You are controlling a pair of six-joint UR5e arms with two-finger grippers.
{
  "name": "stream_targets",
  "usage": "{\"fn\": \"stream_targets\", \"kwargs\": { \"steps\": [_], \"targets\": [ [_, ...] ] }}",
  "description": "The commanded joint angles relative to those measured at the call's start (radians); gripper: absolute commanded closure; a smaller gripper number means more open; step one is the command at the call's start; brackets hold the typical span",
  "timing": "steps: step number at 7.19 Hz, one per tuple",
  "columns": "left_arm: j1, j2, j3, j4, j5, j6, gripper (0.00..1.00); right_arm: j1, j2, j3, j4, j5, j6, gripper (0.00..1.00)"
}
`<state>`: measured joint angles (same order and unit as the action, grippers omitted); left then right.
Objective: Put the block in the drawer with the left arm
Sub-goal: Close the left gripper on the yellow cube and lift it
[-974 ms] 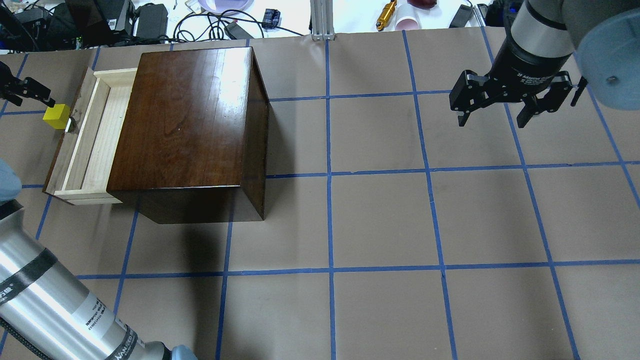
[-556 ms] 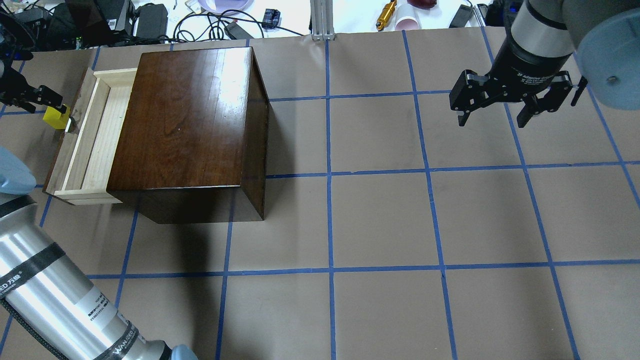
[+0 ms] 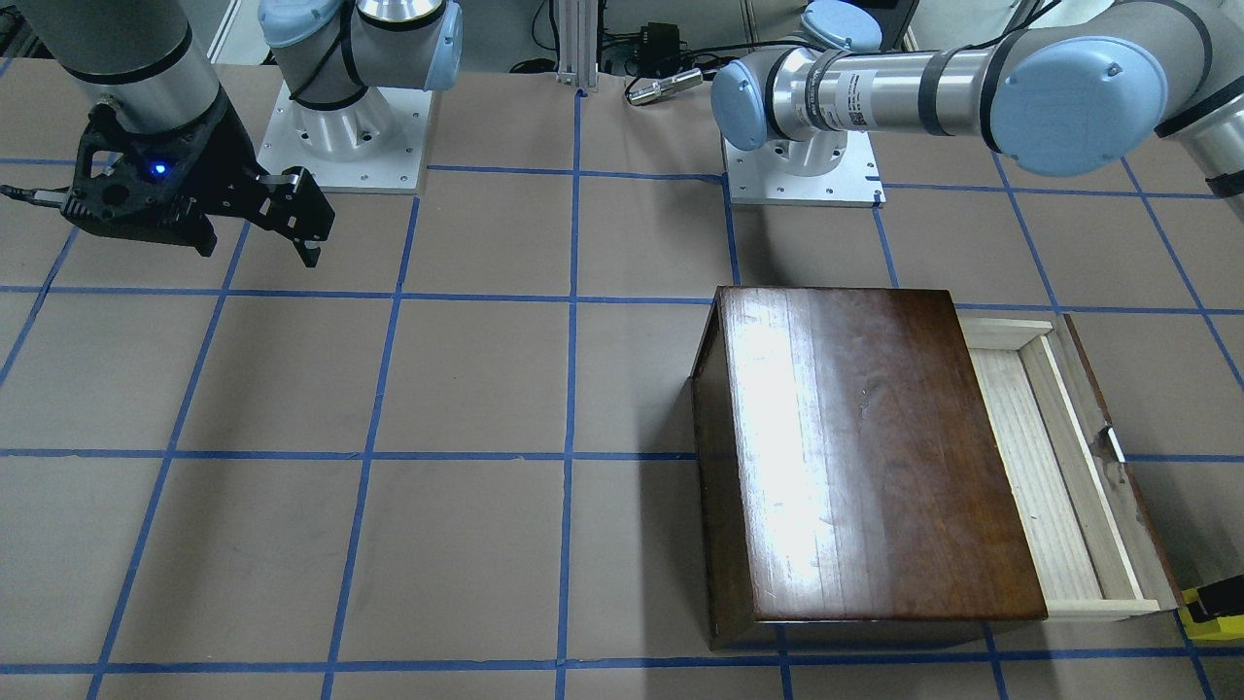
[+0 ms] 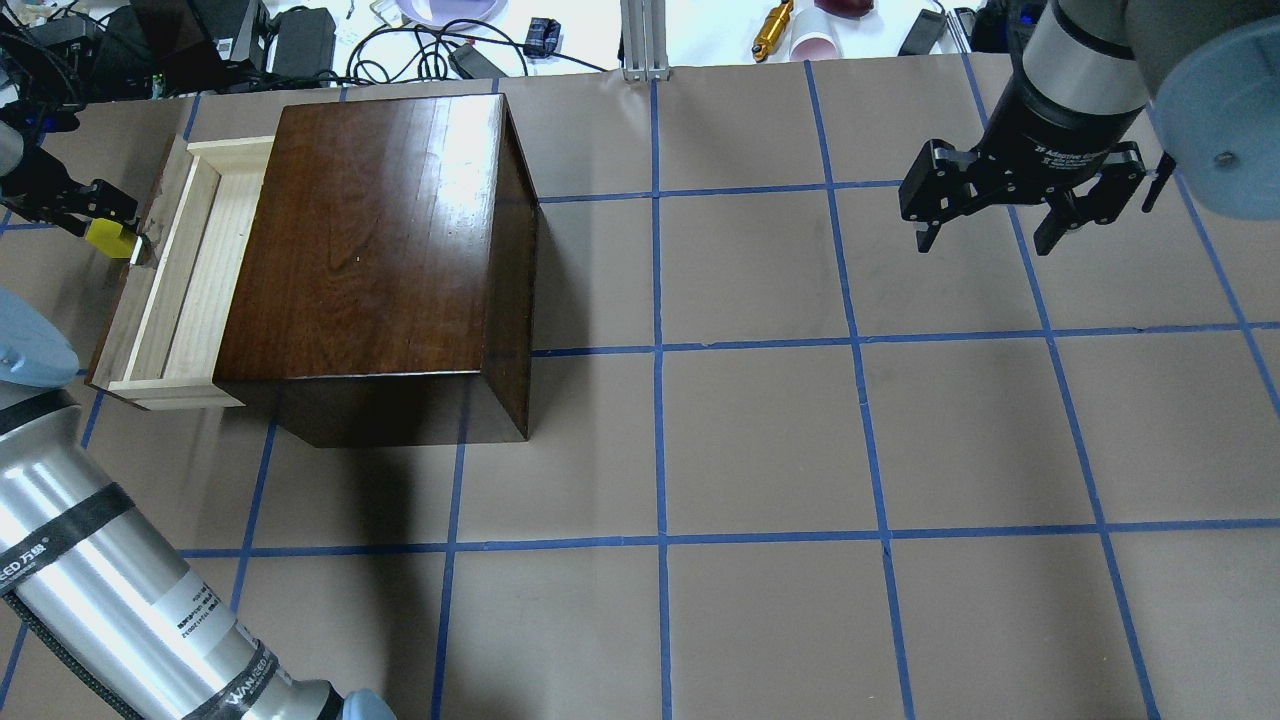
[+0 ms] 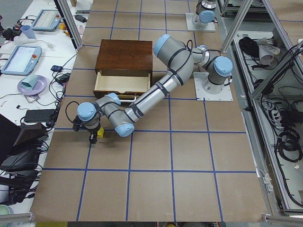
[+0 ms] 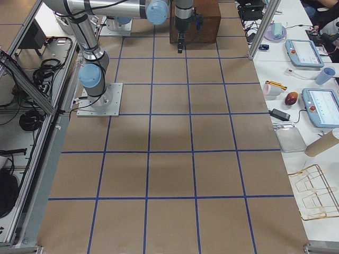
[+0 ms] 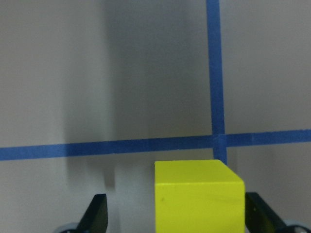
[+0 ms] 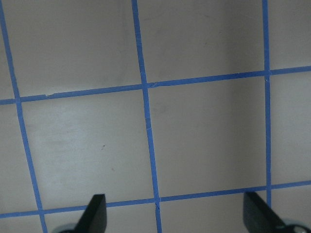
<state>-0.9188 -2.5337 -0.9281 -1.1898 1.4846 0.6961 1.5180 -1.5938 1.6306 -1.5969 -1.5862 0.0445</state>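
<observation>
Left arm is stretched out low over the table, reaching toward the far edge on the operators' side, and the left gripper is right down around the block. Wrist camera tells it: both fingers are spread wide and the yellow cube sits between them, off centre, a clear gap on one side and the other finger just beside its face; whether that one is touching, I cannot tell. No pinch here. The block is on the brown table surface, outside the drawer, just beside the dark front panel and close to the little metal pull. The drawer is drawn out of the cabinet, pale-wood tray showing, opening toward the table's left end. The cabinet itself stands on the robot's left half of the table, its back facing the middle. Over on the other half, toward the far right corner, the right gripper hangs above the blue tape lines, fingers spread apart, only bare table between them.
</observation>
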Motion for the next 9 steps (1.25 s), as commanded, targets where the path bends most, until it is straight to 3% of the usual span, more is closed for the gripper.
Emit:
{"fn": "stream_targets", "kwargs": {
  "steps": [1,2,5,9],
  "targets": [
    [0.000,0.000,0.000,-0.001,-0.003,0.003,0.84,-0.001,0.000,0.000,0.000,0.000,0.000,0.00],
    [0.000,0.006,0.000,-0.002,-0.003,0.009,1.00,0.001,0.000,0.000,0.000,0.000,0.000,0.00],
    [-0.003,0.088,0.002,-0.071,-0.006,0.016,1.00,0.001,0.000,0.000,0.000,0.000,0.000,0.00],
    [-0.035,0.370,-0.001,-0.417,-0.001,-0.004,1.00,0.001,0.000,0.000,0.000,0.000,0.000,0.00]
  ]
}}
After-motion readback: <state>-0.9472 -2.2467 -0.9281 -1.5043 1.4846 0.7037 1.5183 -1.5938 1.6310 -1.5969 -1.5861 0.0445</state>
